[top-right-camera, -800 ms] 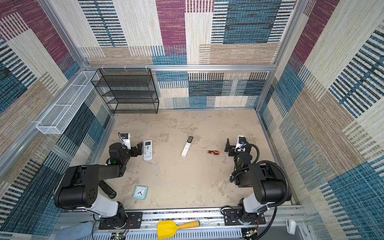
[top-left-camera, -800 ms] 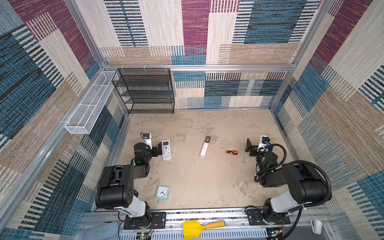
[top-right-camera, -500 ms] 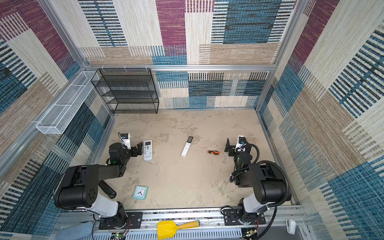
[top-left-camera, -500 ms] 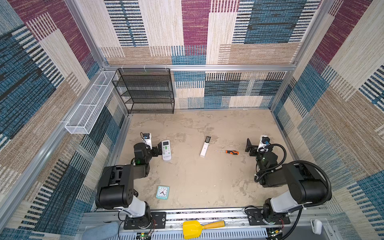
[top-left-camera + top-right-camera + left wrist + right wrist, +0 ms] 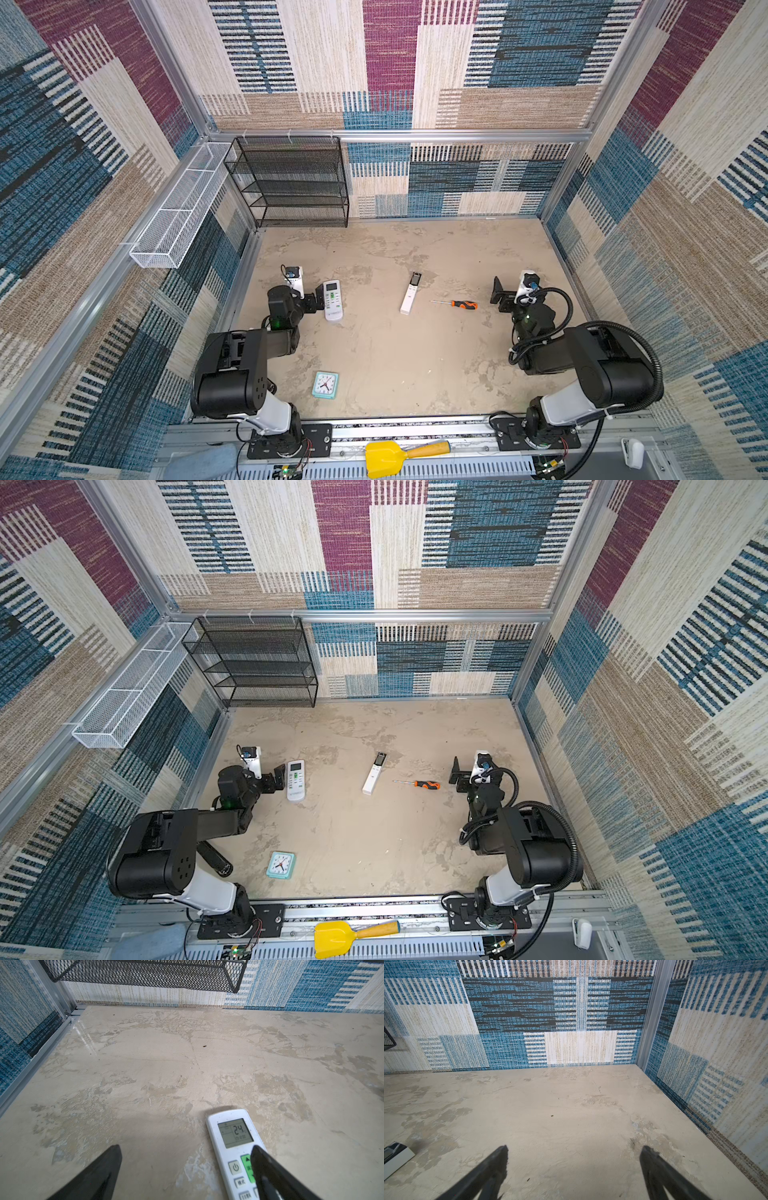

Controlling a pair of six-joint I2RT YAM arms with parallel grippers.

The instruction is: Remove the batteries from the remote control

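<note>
- Left gripper (image 5: 186, 1148) stands wide open and empty, low over the table (image 5: 166, 1064). One finger (image 5: 270, 1169) crosses the buttons of the wide white remote (image 5: 233, 1138); whether it touches cannot be told.
- Right gripper (image 5: 574, 1148) is spread just as wide, holding nothing, above bare tabletop near the right wall.
- The wide white remote lies face up, left of centre in both top views.
- A slim white remote (image 5: 410, 295) lies mid-table, with an orange-handled screwdriver (image 5: 461, 304) near its right side, apart from it.
- The batteries cannot be seen in any view.
- A small clock (image 5: 325, 385) lies near the front edge.
</note>
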